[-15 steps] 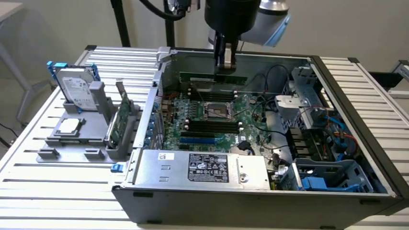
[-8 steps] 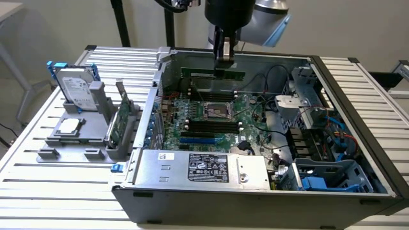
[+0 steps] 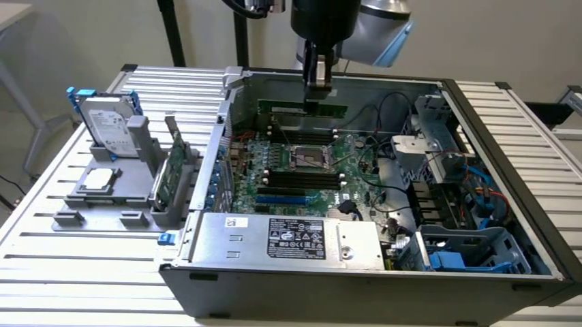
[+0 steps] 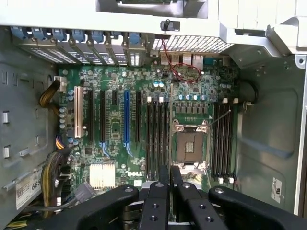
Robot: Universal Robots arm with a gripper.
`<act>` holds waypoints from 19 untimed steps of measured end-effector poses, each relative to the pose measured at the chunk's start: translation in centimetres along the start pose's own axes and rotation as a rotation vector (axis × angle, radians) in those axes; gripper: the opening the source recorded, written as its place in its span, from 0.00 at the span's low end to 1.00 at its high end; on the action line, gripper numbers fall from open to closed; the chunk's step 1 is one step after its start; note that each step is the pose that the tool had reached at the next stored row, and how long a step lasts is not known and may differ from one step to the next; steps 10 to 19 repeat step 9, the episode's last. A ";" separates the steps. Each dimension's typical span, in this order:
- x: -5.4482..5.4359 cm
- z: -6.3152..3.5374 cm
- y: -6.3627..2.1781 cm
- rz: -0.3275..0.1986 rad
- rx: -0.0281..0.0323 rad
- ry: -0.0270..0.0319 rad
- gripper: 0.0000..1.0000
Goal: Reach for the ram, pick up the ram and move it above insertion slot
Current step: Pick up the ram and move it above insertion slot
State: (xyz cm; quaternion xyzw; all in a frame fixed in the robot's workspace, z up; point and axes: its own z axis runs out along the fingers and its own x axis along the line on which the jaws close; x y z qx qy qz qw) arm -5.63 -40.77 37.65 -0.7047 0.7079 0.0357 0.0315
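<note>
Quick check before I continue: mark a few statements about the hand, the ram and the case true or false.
1. The hand grips the ram. True.
2. The ram is seated in a slot. False: it hangs above the motherboard, and the black memory slots are empty.
3. The hard drive lies inside the case. False: it stands on the grey fixture outside, at the exterior view's left.
4. Black memory slots flank the CPU socket on both sides. True.

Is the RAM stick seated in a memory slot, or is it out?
Out. The ram hangs level from the tool, shut on it, above the motherboard.
</note>
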 end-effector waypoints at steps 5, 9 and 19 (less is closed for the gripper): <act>-0.2 0.22 -0.06 0.000 0.0000 0.0063 0.13; -0.2 0.22 -0.07 0.000 0.0001 0.0063 0.13; -0.2 0.22 -0.07 0.000 0.0001 0.0063 0.13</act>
